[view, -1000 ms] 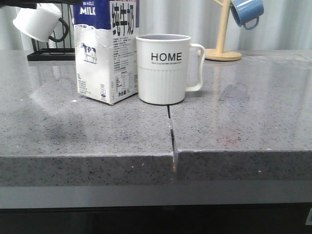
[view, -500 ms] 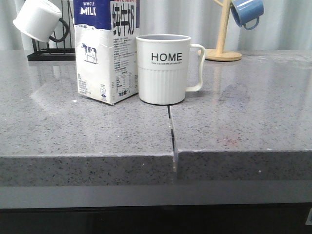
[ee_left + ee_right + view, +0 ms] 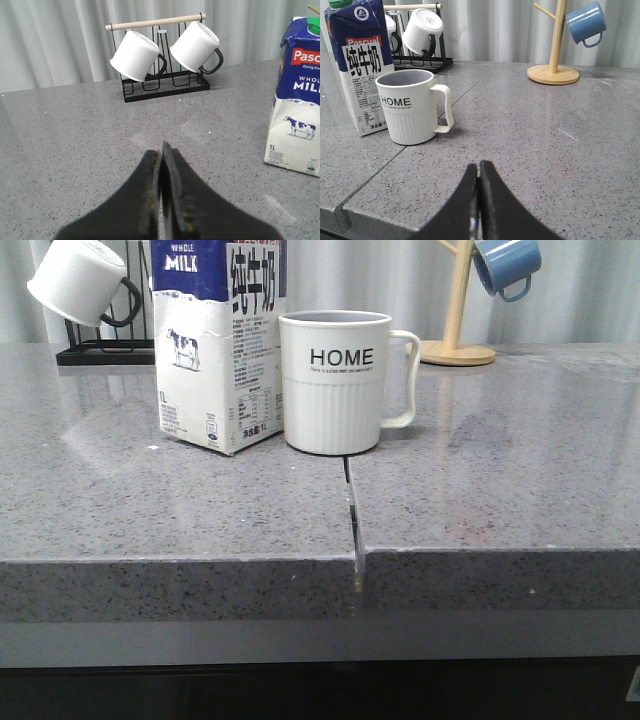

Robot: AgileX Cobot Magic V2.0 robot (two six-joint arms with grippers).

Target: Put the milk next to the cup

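Grey stone counter (image 3: pixel 180 510). Milk (image 3: pixel 218 345) upright at cup's (image 3: pixel 335 380) 9 o'clock, just beside it. Left gripper (image 3: pixel 161 165) and right gripper (image 3: pixel 479 182): fingers pressed together, empty.

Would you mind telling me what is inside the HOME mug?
The cup looks empty as far as its grey inner wall shows in the right wrist view. Its bottom is hidden by the rim, so a little liquid there cannot be ruled out.
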